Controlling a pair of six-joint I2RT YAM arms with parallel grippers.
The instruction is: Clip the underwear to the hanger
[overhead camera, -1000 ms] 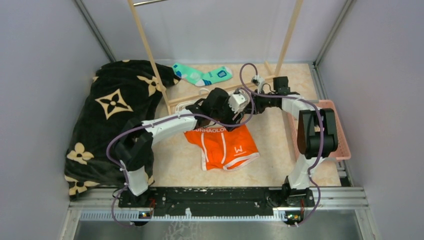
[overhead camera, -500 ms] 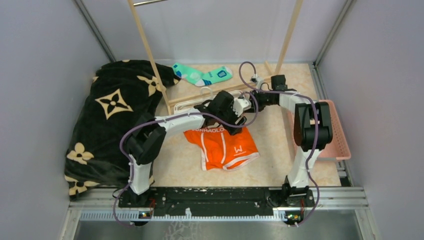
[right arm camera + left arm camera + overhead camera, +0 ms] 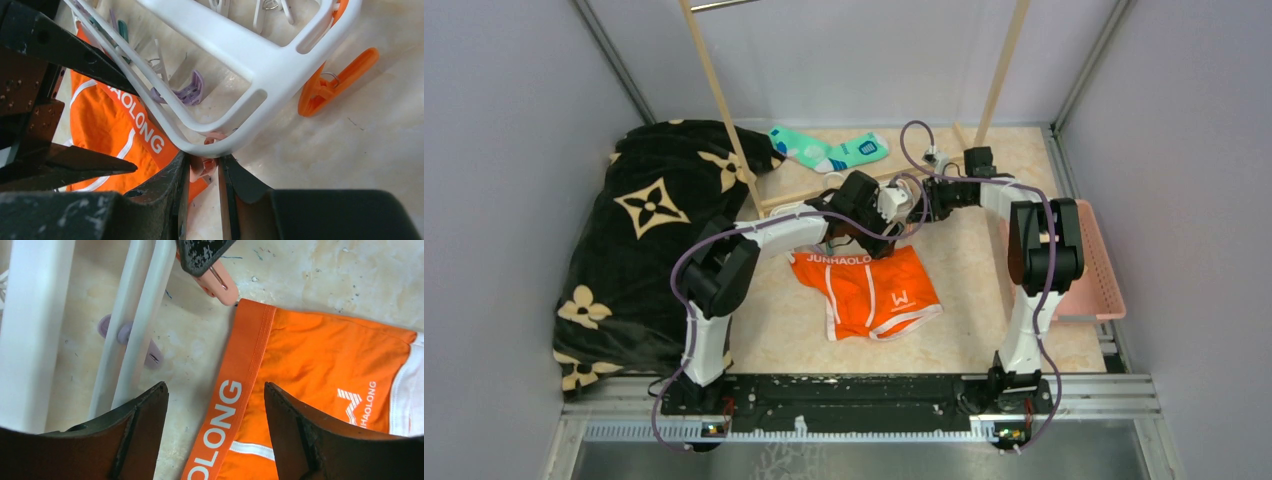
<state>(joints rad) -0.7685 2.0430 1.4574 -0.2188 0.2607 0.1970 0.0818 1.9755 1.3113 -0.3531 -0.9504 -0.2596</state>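
Note:
The orange underwear (image 3: 869,290) lies flat on the floor, waistband toward the back. In the left wrist view my left gripper (image 3: 216,405) hovers open, its jaws on either side of the lettered waistband (image 3: 225,415). The white hanger (image 3: 809,210), one corner held up off the floor, is behind the underwear, mostly hidden under my left arm. Its corner (image 3: 250,55) shows in the right wrist view. My right gripper (image 3: 201,167) is shut on a pale pink clip (image 3: 205,162) hanging under that corner, right at the waistband's end (image 3: 252,310). The same clip (image 3: 215,282) shows in the left wrist view.
A purple clip (image 3: 187,92) and an orange clip (image 3: 330,82) dangle from the frame. A teal sock (image 3: 829,150) lies at the back. A black patterned blanket (image 3: 644,230) fills the left. A pink basket (image 3: 1094,260) stands at the right. Wooden rack legs (image 3: 724,110) rise behind.
My left gripper has come down toward the underwear's waistband. My right gripper has stayed at the hanger corner. The underwear has not moved.

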